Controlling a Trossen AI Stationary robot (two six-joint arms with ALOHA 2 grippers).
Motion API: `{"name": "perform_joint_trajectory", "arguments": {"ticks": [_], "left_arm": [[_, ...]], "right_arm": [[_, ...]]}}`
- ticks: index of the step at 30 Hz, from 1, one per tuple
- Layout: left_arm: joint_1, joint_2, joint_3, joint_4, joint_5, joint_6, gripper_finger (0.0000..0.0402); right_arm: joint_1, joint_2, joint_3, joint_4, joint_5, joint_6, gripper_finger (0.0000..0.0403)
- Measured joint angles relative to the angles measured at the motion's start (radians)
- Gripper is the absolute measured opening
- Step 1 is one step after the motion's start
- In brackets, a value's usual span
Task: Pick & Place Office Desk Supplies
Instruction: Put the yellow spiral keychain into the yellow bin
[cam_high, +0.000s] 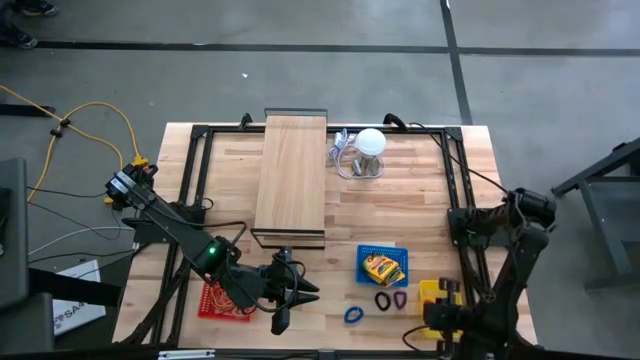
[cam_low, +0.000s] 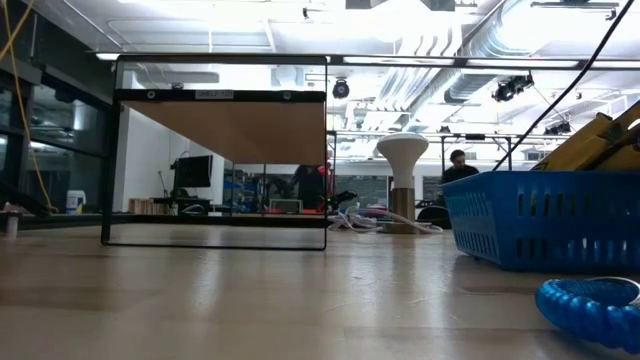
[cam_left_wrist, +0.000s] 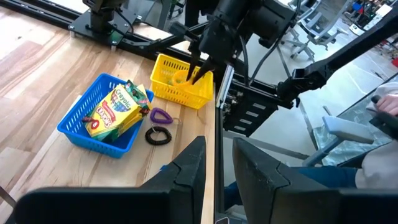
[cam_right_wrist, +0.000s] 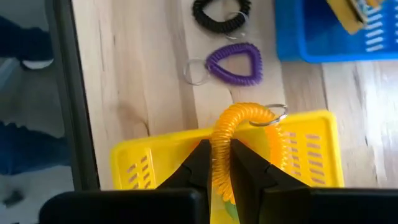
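The right gripper (cam_right_wrist: 216, 163) pinches an orange coil keyring (cam_right_wrist: 225, 140) above the yellow basket (cam_right_wrist: 305, 152); the left gripper (cam_left_wrist: 219, 163) hovers with fingers apart.

Pale matt wooden table (cam_high: 400, 210)

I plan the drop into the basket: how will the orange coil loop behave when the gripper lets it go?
The orange coil loop, pinched by the right gripper above the yellow basket, droops, so probably springy and floppy. Looks light. Its metal ring might catch the rim.
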Motion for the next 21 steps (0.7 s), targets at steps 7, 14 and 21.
{"name": "perform_joint_trajectory", "arguments": {"ticks": [7, 14, 21], "left_arm": [[0.000, 0.000, 0.000, 0.000, 0.000, 0.000, 0.0077], [0.000, 0.000, 0.000, 0.000, 0.000, 0.000, 0.0077], [0.000, 0.000, 0.000, 0.000, 0.000, 0.000, 0.0077]], "right_arm": [[0.061, -0.003, 0.000, -0.059, 0.013, 0.133, 0.0028], [0.092, -0.003, 0.000, -0.066, 0.013, 0.175, 0.0028], [0.091, -0.003, 0.000, -0.066, 0.011, 0.176, 0.0028]]}}
